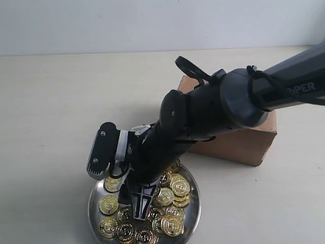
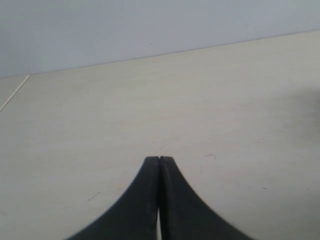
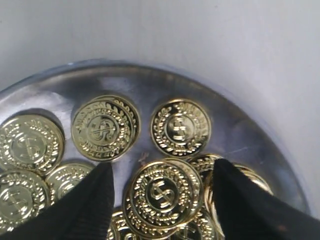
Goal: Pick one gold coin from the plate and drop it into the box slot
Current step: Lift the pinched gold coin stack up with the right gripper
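The silver plate (image 1: 195, 202) sits at the table's front edge and holds several gold coins (image 1: 171, 224). My right gripper (image 1: 138, 202) reaches down into it from the right. In the right wrist view this gripper (image 3: 163, 166) is open, its black fingers (image 3: 95, 200) standing on either side of a gold coin (image 3: 162, 192) that tops a small pile on the plate (image 3: 145, 92). A single coin and two overlapping ones lie flat just beyond. The reddish-brown box (image 1: 244, 145) stands behind the plate, mostly covered by the arm; its slot is hidden. My left gripper (image 2: 159, 159) is shut and holds nothing.
The right arm (image 1: 244, 101) crosses over the box and the plate's back half. Pale table (image 1: 51, 101) spreads to the left, and the left wrist view shows only this bare surface (image 2: 150, 100) and a wall beyond it.
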{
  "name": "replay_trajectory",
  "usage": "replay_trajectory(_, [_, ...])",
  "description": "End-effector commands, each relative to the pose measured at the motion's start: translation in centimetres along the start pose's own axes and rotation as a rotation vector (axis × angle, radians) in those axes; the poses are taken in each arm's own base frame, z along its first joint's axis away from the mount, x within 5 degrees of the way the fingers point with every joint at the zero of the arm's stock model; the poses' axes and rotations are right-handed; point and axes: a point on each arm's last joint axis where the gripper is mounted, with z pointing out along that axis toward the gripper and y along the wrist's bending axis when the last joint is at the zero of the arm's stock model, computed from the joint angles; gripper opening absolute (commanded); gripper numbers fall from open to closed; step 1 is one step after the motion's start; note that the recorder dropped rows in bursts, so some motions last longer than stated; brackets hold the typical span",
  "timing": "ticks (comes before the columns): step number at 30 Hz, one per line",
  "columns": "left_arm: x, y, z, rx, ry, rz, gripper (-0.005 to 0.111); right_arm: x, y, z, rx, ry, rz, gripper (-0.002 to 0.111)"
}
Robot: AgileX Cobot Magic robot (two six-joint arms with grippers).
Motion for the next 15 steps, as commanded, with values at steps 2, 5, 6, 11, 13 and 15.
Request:
replay_trajectory(2, [0.04,0.0,0.01,-0.001,-0.008,-0.002,0.0,0.4,0.25,0.54,-0.029,0.024,-0.003,0.05])
replay_trajectory(5, [0.04,0.0,0.01,-0.001,-0.008,-0.002,0.0,0.4,0.25,0.54,-0.028,0.025,-0.005,0.049])
replay_trajectory(6, [0.04,0.0,0.01,-0.001,-0.008,-0.002,0.0,0.4,0.25,0.54,-0.028,0.025,-0.005,0.048])
replay_trajectory(11, [0.04,0.0,0.01,-0.001,-0.008,-0.002,0.0,0.32,0.01,0.55,-0.003,0.016,-0.005,0.048])
replay_trajectory(13, [0.04,0.0,0.01,-0.001,-0.008,-0.002,0.0,0.32,0.01,0.55,-0.003,0.016,-0.005,0.052])
replay_trajectory(15, [0.04,0.0,0.01,-0.001,-0.008,-0.002,0.0,0.32,0.01,0.55,-0.003,0.016,-0.005,0.052])
